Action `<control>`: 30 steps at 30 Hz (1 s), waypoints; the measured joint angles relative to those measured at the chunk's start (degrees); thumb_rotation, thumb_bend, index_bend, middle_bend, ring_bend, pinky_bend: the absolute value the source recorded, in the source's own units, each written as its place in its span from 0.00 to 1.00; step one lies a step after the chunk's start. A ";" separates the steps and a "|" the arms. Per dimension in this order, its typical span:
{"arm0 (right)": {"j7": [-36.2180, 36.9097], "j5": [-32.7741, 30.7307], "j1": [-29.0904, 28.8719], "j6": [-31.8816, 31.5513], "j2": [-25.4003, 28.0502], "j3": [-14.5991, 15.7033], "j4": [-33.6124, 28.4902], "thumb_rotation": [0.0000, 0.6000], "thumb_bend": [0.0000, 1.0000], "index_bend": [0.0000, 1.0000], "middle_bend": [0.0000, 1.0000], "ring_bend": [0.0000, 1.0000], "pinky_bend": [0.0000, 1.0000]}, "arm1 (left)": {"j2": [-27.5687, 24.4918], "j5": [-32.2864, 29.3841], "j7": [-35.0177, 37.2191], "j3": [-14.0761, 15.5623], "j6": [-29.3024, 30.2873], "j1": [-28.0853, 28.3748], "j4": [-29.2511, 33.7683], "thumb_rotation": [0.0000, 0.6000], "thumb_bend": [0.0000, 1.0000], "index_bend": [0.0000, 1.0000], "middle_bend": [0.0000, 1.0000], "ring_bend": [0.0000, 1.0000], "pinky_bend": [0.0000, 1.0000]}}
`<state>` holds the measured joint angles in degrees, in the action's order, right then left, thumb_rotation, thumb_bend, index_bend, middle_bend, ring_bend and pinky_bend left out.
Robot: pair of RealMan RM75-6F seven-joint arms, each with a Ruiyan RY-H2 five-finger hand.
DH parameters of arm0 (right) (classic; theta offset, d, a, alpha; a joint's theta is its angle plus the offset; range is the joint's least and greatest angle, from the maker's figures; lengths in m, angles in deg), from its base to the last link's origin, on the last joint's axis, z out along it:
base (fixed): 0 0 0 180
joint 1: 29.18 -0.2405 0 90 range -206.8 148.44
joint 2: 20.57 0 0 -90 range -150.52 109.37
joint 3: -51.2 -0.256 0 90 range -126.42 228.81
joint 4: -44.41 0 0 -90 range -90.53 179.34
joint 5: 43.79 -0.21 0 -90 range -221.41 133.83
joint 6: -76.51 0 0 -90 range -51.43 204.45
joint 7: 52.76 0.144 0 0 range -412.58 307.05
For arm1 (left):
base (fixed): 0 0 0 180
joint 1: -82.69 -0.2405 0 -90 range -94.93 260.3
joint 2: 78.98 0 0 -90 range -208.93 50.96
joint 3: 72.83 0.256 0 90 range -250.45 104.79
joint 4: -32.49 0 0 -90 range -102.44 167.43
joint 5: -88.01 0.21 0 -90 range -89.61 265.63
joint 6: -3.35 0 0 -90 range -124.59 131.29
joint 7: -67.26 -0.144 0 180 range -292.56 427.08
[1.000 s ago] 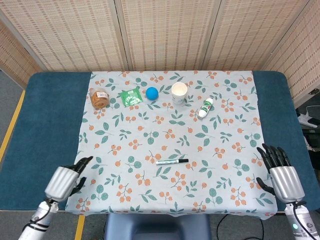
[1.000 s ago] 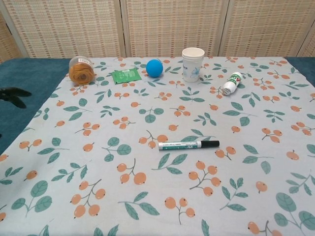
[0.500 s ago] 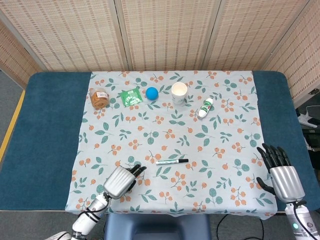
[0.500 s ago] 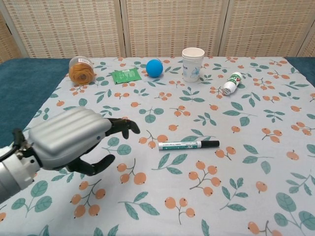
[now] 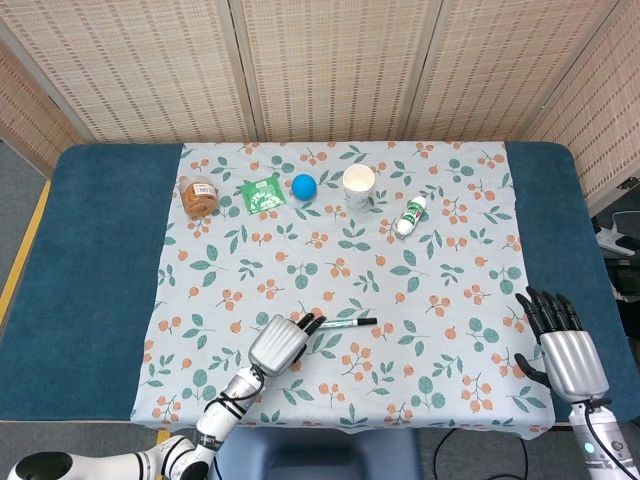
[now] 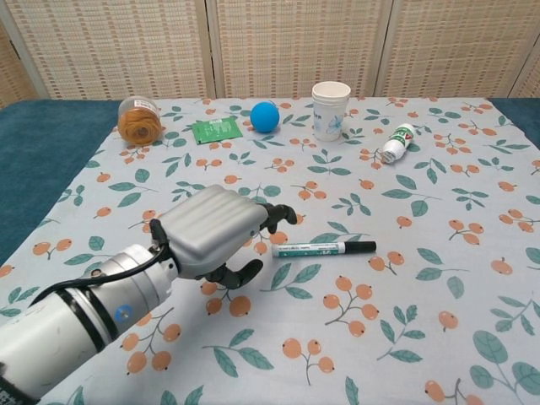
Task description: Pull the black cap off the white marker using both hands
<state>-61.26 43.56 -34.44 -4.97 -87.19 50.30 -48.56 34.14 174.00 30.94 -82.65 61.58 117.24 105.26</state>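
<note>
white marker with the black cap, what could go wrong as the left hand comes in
The slim white marker with the black cap lies loose and flat on the floral tablecloth. The left hand is right at its white end, so a nudge could roll or slide it away. The right hand hangs open at the table's far right edge, far from the cap, so a one-handed lift might come first.

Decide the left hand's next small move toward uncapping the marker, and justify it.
Probably ease the left hand rightward and close on the white marker barrel: its fingers sit open beside the white end, not yet gripping, and the black cap points away toward the right hand.
</note>
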 measured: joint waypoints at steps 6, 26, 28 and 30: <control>0.38 -0.42 -0.02 0.23 0.32 -0.10 -0.22 1.00 0.16 0.00 0.00 0.00 0.00 | 3.40 -0.50 0.29 -0.32 -0.20 2.39 -4.95 1.00 0.43 0.19 0.28 0.75 0.91; 1.83 -1.24 -0.12 1.42 1.67 0.13 -1.21 1.00 0.16 0.00 0.00 0.00 0.00 | 10.77 -0.13 2.17 0.56 0.98 7.66 -19.77 1.00 0.43 0.31 0.36 0.76 0.92; 1.82 -1.36 -0.15 1.60 1.68 0.16 -1.24 1.00 0.16 0.00 0.00 0.00 0.00 | 11.00 -0.08 2.33 0.62 1.20 7.93 -20.31 1.00 0.43 0.32 0.37 0.76 0.92; 1.78 -1.43 -0.19 1.75 1.70 0.20 -1.29 1.00 0.16 0.00 0.00 0.00 0.00 | 11.20 -0.10 2.42 0.68 1.32 8.12 -20.77 1.00 0.43 0.33 0.40 0.76 0.92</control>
<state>-59.49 42.14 -34.64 -3.22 -85.49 50.50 -49.85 45.34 173.89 33.35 -81.97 62.90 125.36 84.49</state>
